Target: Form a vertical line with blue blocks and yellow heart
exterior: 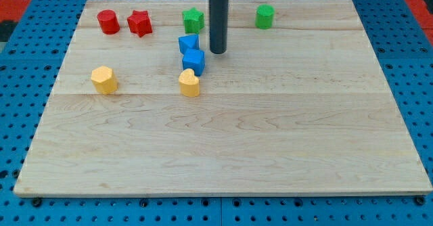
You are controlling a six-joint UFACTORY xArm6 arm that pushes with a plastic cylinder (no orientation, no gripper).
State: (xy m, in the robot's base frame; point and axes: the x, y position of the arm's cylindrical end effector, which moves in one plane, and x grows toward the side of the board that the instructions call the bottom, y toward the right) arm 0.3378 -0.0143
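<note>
Two blue blocks stand touching near the board's upper middle: one blue block [188,44] above and a blue cube [194,61] just below it. The yellow heart [189,83] lies right under the cube, a little to its left. The three form a rough column. My tip [217,51] is just to the right of the two blue blocks, apart from them by a small gap. The dark rod rises from it to the view's top.
A red cylinder [107,21] and red star [139,23] sit at the top left. A green star [193,18] and green cylinder [264,16] sit along the top. A yellow hexagonal block [103,80] is at the left. The wooden board [270,145] lies on blue pegboard.
</note>
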